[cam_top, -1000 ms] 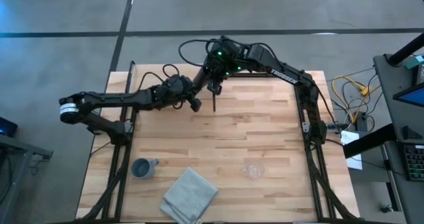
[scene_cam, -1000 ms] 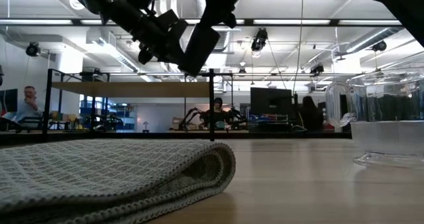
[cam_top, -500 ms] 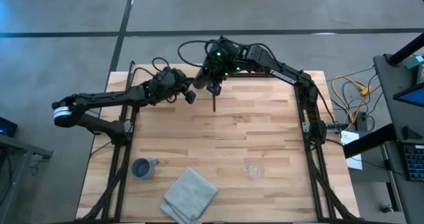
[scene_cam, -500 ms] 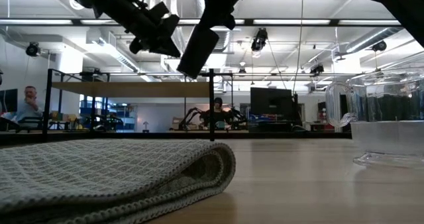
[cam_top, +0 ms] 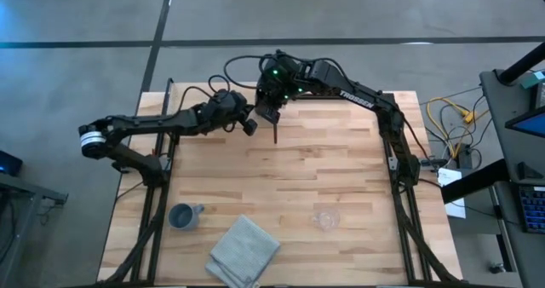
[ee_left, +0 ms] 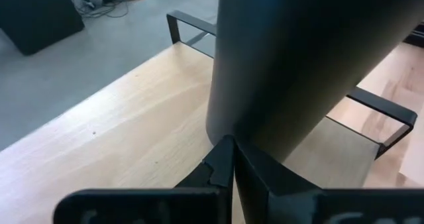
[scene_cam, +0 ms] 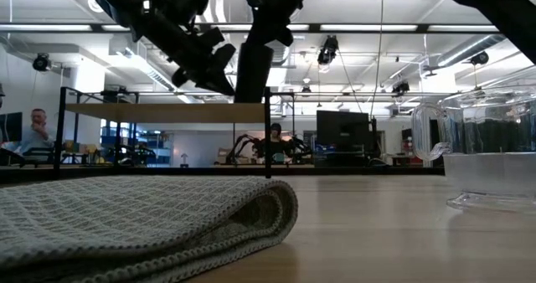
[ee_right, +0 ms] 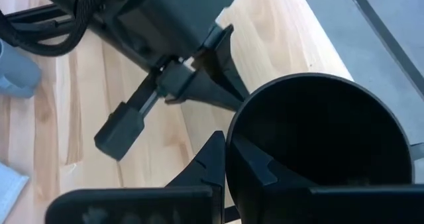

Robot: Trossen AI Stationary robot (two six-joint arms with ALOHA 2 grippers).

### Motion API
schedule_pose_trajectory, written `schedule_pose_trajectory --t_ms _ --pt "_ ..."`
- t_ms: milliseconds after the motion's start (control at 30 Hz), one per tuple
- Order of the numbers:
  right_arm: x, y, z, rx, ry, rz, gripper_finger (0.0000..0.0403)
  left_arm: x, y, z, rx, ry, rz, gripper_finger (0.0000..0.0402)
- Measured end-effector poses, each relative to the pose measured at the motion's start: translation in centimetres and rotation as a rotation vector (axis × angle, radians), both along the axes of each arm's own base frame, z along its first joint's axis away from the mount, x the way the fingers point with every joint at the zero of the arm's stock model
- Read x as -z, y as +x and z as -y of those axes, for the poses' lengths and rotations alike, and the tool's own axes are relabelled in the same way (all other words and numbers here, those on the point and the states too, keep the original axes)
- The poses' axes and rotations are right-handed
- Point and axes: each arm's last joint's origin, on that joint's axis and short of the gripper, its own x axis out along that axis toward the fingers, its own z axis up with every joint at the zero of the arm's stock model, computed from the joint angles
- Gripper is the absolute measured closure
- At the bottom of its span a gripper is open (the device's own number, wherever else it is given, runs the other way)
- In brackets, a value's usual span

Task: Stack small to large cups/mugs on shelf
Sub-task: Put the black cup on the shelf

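Overhead, right claw (ee_right: 225, 159) pinches the tall, black, cylindrical cup (ee_right: 318, 144).

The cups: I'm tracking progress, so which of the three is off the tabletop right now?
The black cup, gripped at its rim by the right tool above the shelf. The blue-grey mug and clear glass cup sit on the table.

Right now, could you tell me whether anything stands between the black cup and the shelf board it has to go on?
Nothing visible lies on the shelf beneath the black cup. The left end effector, shut, hangs beside it.
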Motion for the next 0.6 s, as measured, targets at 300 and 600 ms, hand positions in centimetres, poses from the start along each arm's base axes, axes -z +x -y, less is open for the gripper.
schedule_pose_trajectory --t_ms 300,600 --pt "0.04 0.2 0.18 0.002 -0.013 0.012 0.0392 -0.11 -0.04 0.04 0.007 -0.001 0.008 0.0402" --pt "-0.57 0.78 0.9 0.028 -0.029 0.112 0.0333 -0.84 0.14 0.09 0.043 0.002 0.038 0.0402"
